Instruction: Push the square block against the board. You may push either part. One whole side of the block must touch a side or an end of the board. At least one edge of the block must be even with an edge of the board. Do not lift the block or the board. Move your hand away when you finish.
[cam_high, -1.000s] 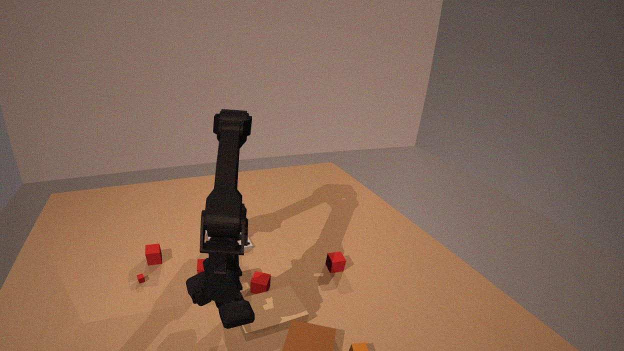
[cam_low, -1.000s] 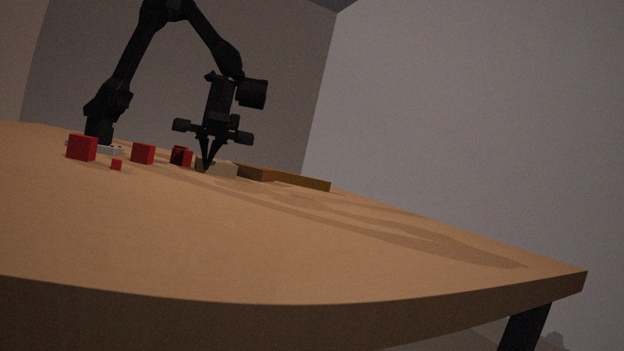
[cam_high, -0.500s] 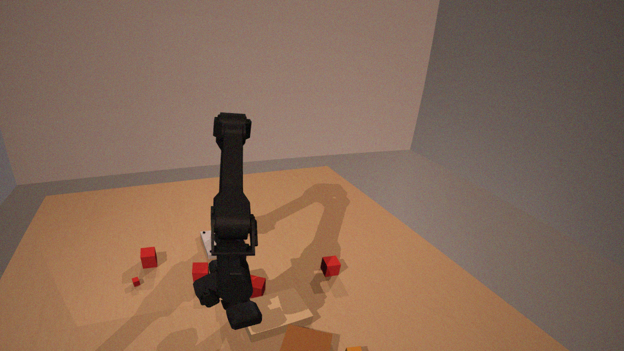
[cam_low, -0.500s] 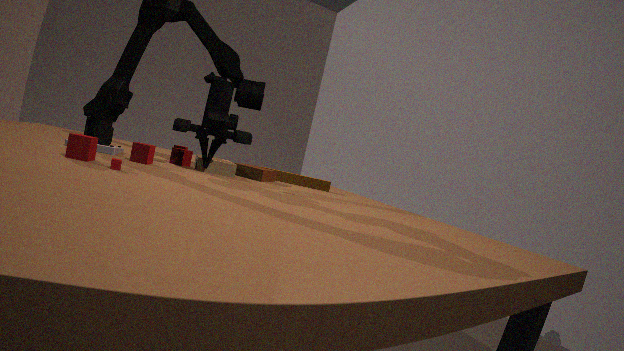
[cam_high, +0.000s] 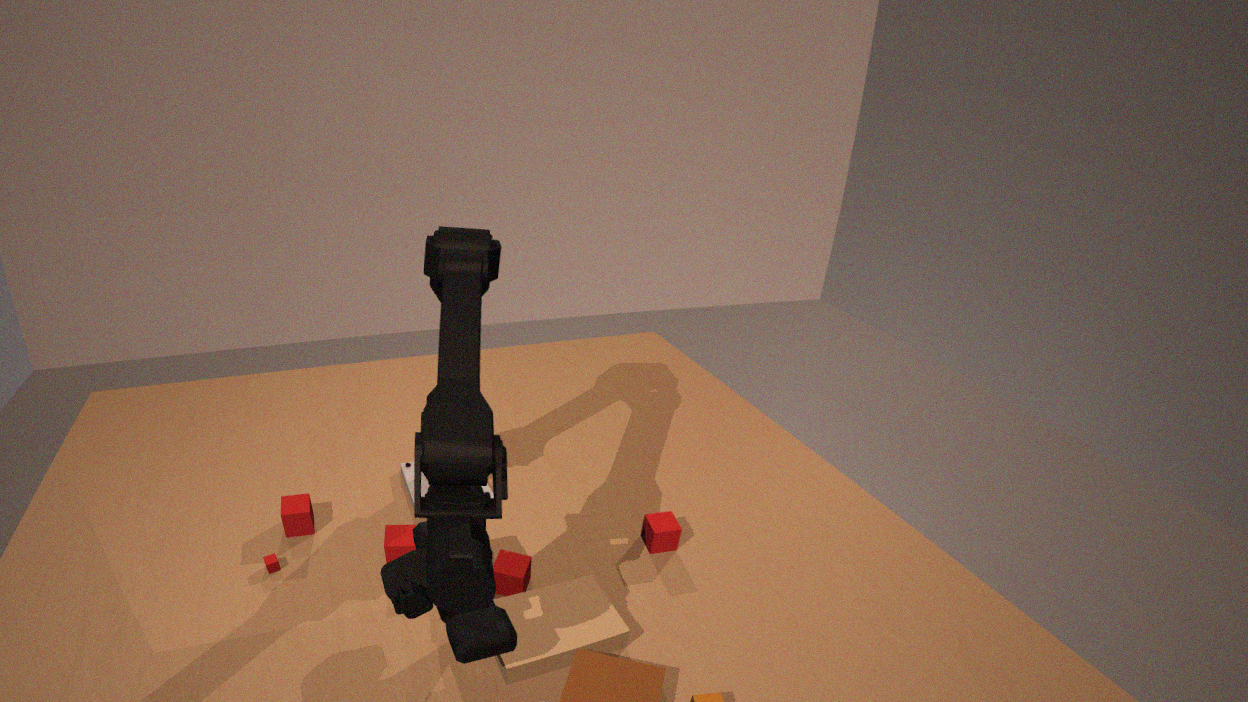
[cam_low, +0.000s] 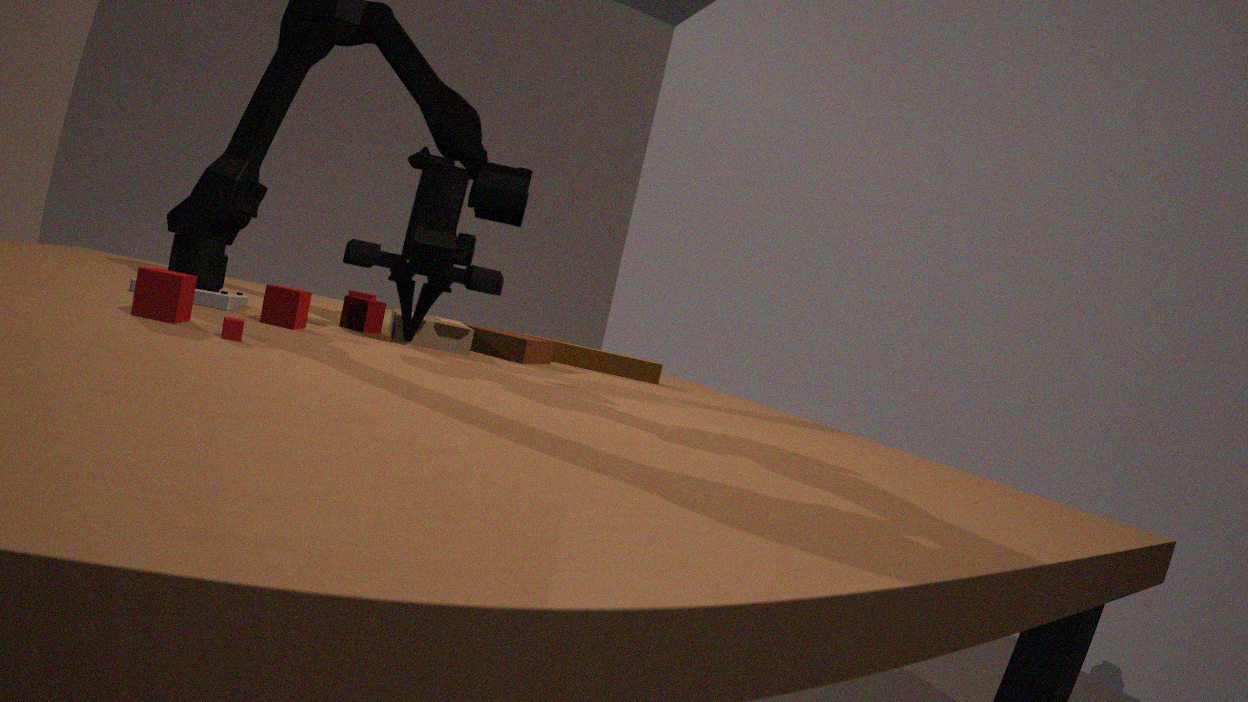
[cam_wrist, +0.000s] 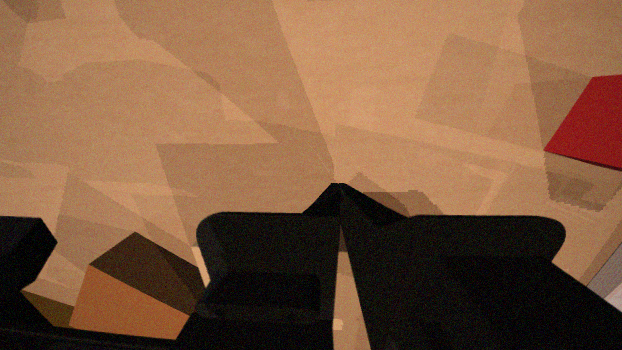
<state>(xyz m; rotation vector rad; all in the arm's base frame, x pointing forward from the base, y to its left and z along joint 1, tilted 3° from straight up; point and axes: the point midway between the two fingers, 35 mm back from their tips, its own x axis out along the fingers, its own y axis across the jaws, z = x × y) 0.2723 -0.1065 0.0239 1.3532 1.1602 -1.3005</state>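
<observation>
A pale tan flat block (cam_high: 567, 611) (cam_low: 440, 340) (cam_wrist: 350, 300) lies on the table. A larger orange-brown flat piece (cam_high: 615, 679) (cam_low: 528, 350) (cam_wrist: 127, 305) lies close by, turned at an angle to it. A long yellow-orange strip (cam_low: 610, 359) (cam_high: 708, 697) lies beyond the brown piece. I cannot tell for certain which is the square block and which the board, or whether tan and brown touch. My gripper (cam_low: 407, 337) (cam_wrist: 337, 190) is shut and empty, fingertips low beside the tan block; contact is unclear. In the top view the arm hides the fingertips.
Several red cubes stand around the arm: one (cam_high: 512, 571) just behind the tan block, one (cam_high: 661, 532) to its right, one (cam_high: 398, 543) partly behind the gripper, one (cam_high: 297, 515) (cam_low: 163, 295) farther left. A tiny red cube (cam_high: 272, 564) (cam_low: 232, 329) lies near that last one.
</observation>
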